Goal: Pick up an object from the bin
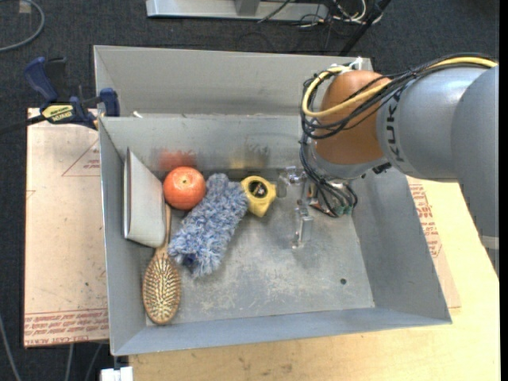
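The grey metal bin (238, 137) holds a few loose things, and all of them lie in its left half. The arm (444, 121) comes in from the right, above the far right corner of the bin. At its wrist there is an orange cover (353, 121), with yellow and black cables (314, 105) looped around it.

The gripper (300, 232) points down from the wrist to the bin floor, a little right of the middle. Below it is only bare grey floor. I cannot tell if the gripper is spread or pressed together, because it appears as one thin metal shape.

The thing nearest to the gripper is a small yellow roundish object (258, 194) with a dark centre. It lies just to the left of the gripper and slightly farther back, apart from it. On its left side, this yellow object touches a fluffy blue cloth (208, 225), which stretches diagonally toward the near left.

A red apple (184, 188) sits at the far left end of the cloth. Left of the apple, a flat white box (144, 201) leans along the left wall. A wooden hairbrush (162, 288) lies near the front left corner with its bristles up, just below the box and beside the near end of the cloth.
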`<state>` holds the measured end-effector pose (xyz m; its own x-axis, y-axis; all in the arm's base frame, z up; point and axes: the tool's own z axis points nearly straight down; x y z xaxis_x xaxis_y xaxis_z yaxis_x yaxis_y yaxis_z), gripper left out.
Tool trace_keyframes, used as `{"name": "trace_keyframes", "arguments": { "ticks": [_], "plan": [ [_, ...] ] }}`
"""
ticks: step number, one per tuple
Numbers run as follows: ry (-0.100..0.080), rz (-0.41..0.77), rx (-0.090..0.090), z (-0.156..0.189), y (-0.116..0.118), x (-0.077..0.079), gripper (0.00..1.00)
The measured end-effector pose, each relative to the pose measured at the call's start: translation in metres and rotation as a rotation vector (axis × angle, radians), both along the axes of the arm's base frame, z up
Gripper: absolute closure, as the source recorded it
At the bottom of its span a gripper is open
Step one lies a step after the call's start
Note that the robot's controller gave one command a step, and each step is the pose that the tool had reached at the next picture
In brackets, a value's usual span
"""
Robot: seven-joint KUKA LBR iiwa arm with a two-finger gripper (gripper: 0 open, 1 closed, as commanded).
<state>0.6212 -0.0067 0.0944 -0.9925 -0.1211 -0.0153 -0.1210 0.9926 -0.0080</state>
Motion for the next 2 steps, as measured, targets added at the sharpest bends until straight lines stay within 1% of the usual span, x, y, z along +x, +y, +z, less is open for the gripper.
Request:
{"name": "trace_keyframes", "arguments": {
  "ticks": [1, 2],
  "plan": [
    [-0.005, 0.198, -0.001, 0.038, 0.045, 0.007, 0.0],
    [-0.011, 0.055, 0.005, 0.057, 0.075, 0.004, 0.0]
  ]
}}
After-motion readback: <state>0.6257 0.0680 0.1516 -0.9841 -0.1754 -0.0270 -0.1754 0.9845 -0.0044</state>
